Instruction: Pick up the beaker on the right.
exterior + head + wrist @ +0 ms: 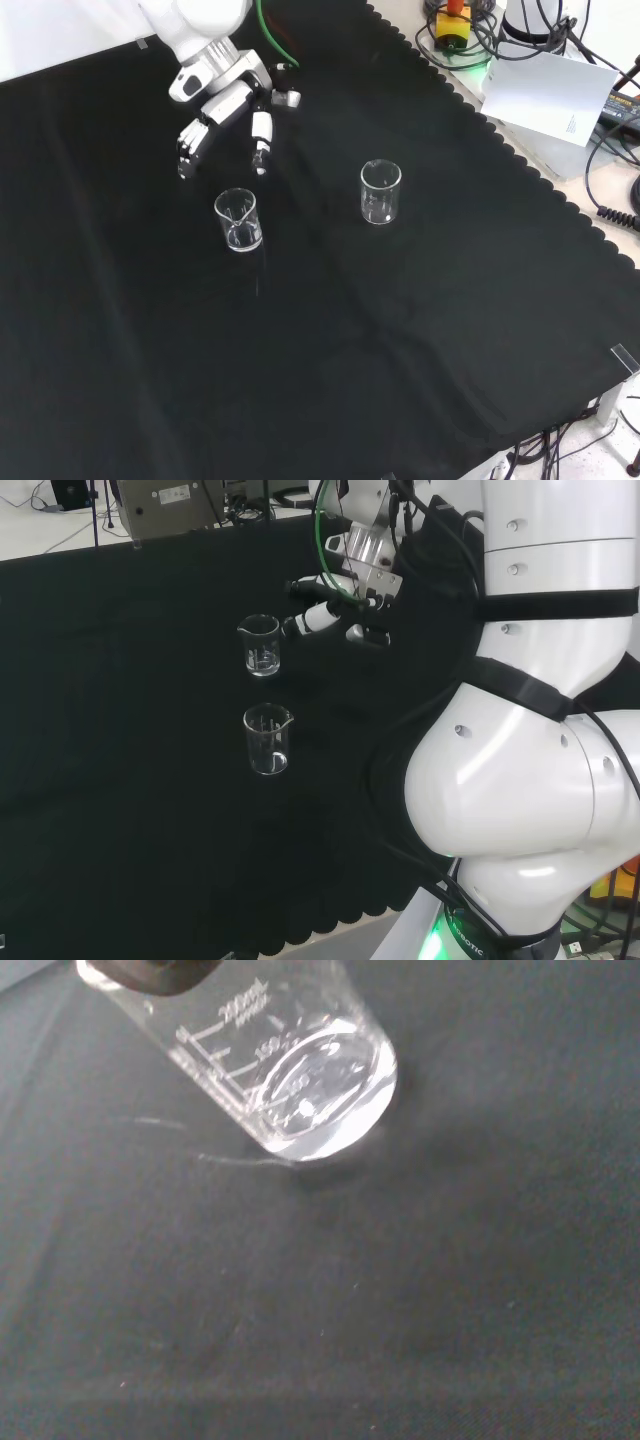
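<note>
Hand (225,105) hovers w/ fingers spread and relaxed, holding nothing, just above and behind the left beaker (237,219) in the front view. In the head view that's the far one (260,645), hand (335,615) just to its right, not touching. The other beaker (380,192) stands well apart, untouched.

To do it well, I'd say: come down w/ thumb and fingers either side of the wall, below the rim, keep it upright.

Both are clear cylinders w/ pour spouts and printed graduations (225,1055), likely slick. Black cloth (400,340) is matte, slightly creased.
</note>
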